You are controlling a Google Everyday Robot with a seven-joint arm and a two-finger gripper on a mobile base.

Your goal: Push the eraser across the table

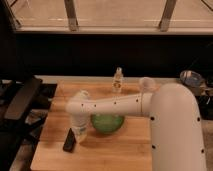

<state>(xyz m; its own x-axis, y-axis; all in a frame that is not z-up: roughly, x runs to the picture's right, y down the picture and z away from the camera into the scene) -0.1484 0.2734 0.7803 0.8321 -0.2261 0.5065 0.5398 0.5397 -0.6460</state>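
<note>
Arm (150, 107) spans the table (125, 150) from the right; green bowl (107, 123) sits mid-table behind it; gripper (78, 134) hangs low just right of the eraser (69, 141) near the table's front-left; small bottle (118, 80) stands at the far edge.

A green bowl (107, 123), small bottle (118, 80) and clear cup (146, 83).

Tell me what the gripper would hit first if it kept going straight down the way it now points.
Probably the eraser. The gripper points down at the table, right beside the eraser's upper end, left of the green bowl. Depth is unclear; it might meet bare tabletop just next to the eraser instead.
</note>
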